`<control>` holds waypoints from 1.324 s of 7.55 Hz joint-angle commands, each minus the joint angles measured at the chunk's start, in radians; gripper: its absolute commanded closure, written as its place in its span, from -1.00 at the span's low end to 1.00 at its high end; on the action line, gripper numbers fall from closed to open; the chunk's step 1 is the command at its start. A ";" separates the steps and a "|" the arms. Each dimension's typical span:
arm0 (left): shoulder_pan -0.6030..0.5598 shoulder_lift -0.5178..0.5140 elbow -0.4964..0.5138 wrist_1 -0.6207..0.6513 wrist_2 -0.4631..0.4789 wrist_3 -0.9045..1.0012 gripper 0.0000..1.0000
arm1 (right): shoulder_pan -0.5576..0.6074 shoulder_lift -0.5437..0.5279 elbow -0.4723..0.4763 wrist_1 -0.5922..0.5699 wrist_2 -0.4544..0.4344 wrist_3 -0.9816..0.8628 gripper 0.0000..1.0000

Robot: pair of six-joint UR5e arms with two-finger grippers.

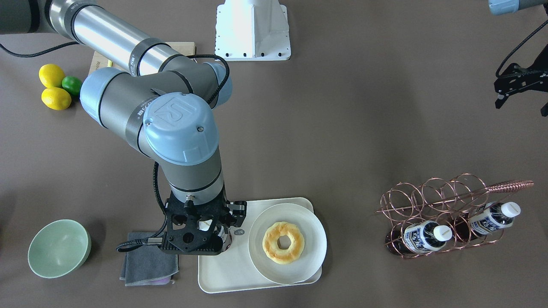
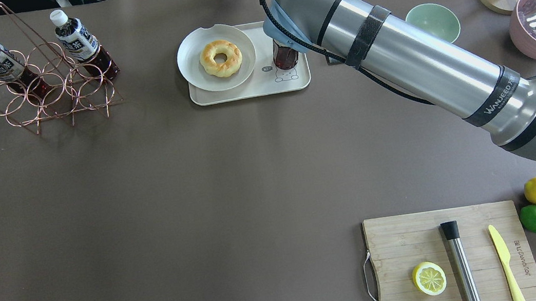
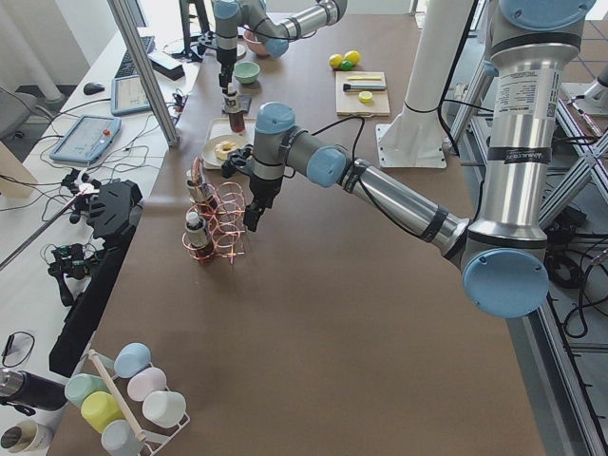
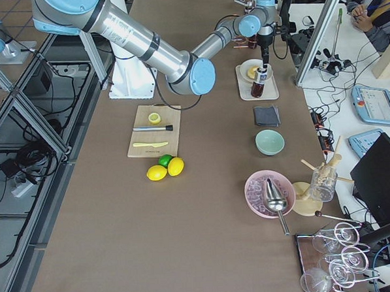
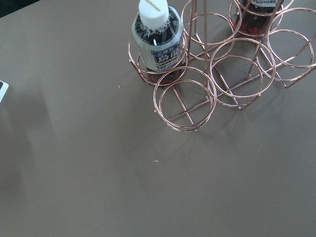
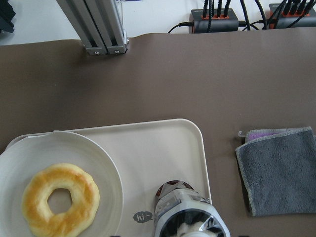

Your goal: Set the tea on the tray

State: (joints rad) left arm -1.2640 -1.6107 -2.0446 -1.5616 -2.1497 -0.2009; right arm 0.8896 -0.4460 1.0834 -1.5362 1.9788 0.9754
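Overhead, the tea [image 2: 285, 57] stands upright on the tray [image 2: 250, 90], just beside the plate [image 2: 190, 66]. Front-facing, the right end effector [image 1: 216, 235] sits directly over it, grip impossible to tell; the left end effector [image 1: 520, 100] hangs spread wide, empty.

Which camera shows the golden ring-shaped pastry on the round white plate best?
Exterior front-facing: the golden ring-shaped pastry lies whole and unobstructed on the round white plate. Overhead shows it smaller; the right wrist view closer, at the frame's bottom edge; side views show a speck; left wrist, nothing.
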 commanded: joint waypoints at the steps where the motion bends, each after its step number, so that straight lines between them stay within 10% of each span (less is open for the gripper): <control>1: 0.000 0.000 0.000 0.000 -0.001 0.001 -0.96 | 0.032 -0.008 0.061 -0.033 0.037 -0.015 -1.00; 3: -0.005 0.014 -0.002 0.000 -0.010 0.011 -0.96 | 0.060 -0.086 0.238 -0.171 0.081 -0.033 -1.00; 8: -0.127 0.040 0.032 0.011 -0.019 0.155 -0.96 | 0.179 -0.660 0.795 -0.251 0.113 -0.280 -1.00; 10: -0.150 0.040 0.067 0.009 -0.105 0.156 -0.96 | 0.276 -0.871 0.872 -0.243 0.172 -0.447 -1.00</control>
State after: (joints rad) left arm -1.3929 -1.5720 -2.0025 -1.5527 -2.1932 -0.0493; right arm 1.0858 -1.1227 1.8751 -1.7843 2.1044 0.6698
